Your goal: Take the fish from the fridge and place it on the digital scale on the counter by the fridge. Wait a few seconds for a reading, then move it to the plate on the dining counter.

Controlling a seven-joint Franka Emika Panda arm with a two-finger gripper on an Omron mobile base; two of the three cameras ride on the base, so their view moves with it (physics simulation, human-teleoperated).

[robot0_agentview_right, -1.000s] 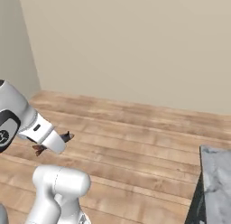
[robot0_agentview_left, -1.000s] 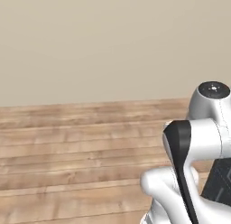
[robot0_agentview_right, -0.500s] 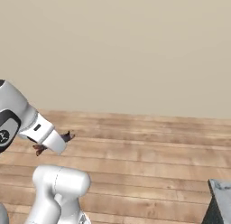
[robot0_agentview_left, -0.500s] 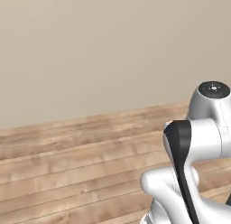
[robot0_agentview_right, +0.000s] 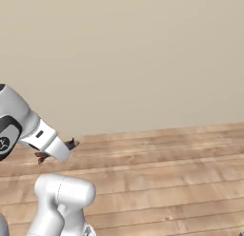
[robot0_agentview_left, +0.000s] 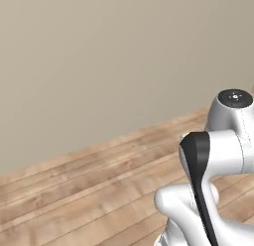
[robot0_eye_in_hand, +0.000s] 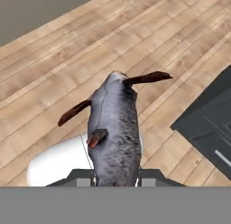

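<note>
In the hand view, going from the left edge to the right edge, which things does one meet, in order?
Wooden floor → fish, held in the hand → dark grey cabinet.

Wooden plank floor (robot0_agentview_left: 74, 200) — plain beige wall (robot0_agentview_left: 99, 66) behind.

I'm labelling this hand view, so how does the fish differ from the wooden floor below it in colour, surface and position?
The fish is mottled grey with reddish-brown fins; the wooden floor is warm tan. The fish has a rounded, speckled body, while the floor is flat and runs in long planks. The fish is held up in the hand, clear of the floor, which lies far beneath. They share little beyond the brown of the fins.
</note>
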